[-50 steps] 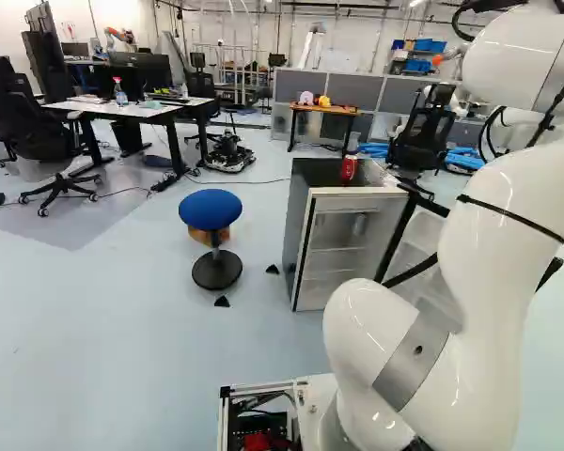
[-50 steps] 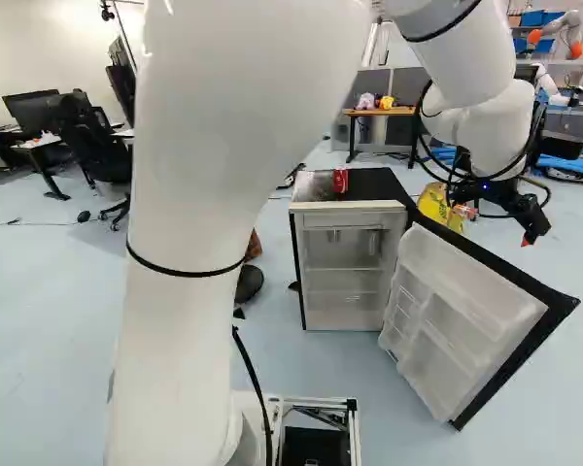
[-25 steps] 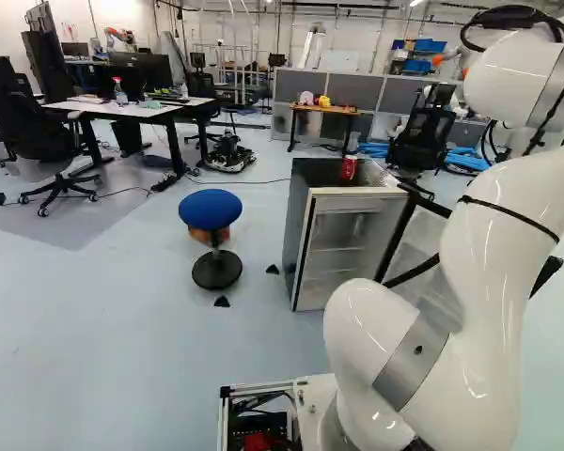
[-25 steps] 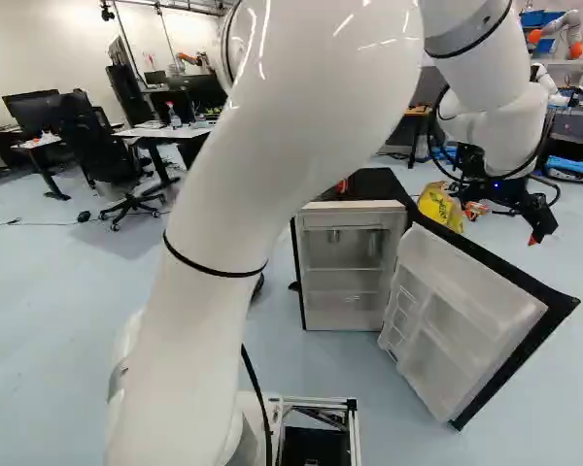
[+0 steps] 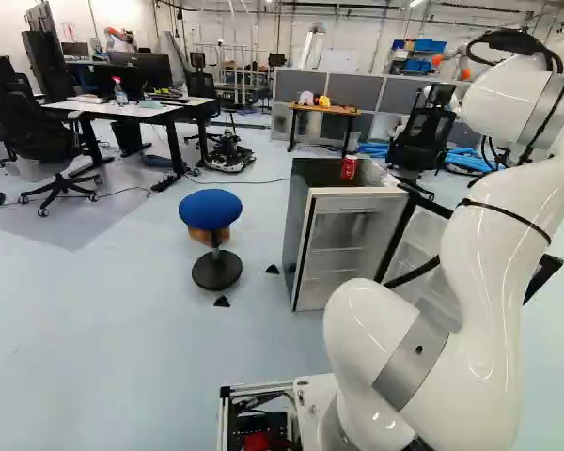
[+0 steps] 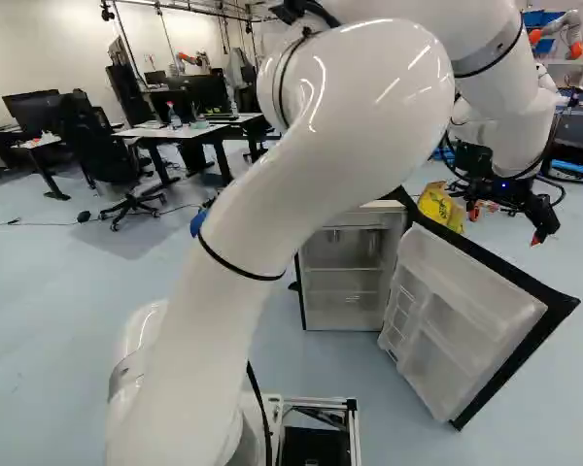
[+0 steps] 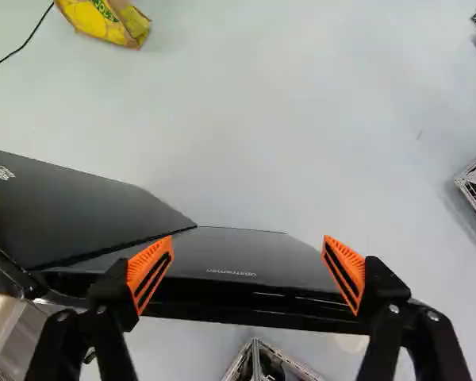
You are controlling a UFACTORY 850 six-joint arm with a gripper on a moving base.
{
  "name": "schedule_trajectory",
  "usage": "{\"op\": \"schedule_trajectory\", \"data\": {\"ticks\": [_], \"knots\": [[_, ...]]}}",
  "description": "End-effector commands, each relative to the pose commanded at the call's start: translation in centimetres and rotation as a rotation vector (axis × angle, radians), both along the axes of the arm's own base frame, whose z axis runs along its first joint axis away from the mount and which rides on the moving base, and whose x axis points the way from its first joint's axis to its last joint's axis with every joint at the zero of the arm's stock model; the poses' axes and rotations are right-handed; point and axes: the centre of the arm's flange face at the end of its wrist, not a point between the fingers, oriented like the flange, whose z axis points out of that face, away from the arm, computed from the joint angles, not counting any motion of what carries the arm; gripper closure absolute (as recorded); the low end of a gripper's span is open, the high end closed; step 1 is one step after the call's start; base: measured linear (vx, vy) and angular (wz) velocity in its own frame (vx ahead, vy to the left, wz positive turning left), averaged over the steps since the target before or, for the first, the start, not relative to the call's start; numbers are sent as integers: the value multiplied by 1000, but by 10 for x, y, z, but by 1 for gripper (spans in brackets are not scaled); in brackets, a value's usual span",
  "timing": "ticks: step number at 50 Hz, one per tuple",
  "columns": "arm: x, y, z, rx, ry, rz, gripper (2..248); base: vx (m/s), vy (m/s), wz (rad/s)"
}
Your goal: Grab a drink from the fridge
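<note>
In the right base view my gripper hangs at the right, beyond the swung-open fridge door. The wrist view shows the gripper open, its orange-padded fingers wide apart with nothing gripped; the dark door lies under and between them. The small fridge shows pale shelves inside; a greyish shape on an upper one is too faint to identify. On the fridge's dark top stands a red can, hidden behind my arm in the right base view.
A yellow bag lies on the floor behind the fridge door. Left of the fridge is a blue stool, with small black wedges on the floor nearby. Another robot stands far back at the right.
My arm's upper links have swung right and lower in the right base view, covering the red can there. The gripper has shifted slightly right, still empty. The base has not moved.
</note>
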Motion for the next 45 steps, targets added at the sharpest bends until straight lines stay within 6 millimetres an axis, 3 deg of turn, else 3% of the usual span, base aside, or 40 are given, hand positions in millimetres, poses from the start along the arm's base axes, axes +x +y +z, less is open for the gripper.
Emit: {"op": "schedule_trajectory", "data": {"ticks": [18,45], "knots": [[16,-22,-29,21,14,1,3,0,0,0],[20,-28,-68,72,47,1,3,0,0,0]]}}
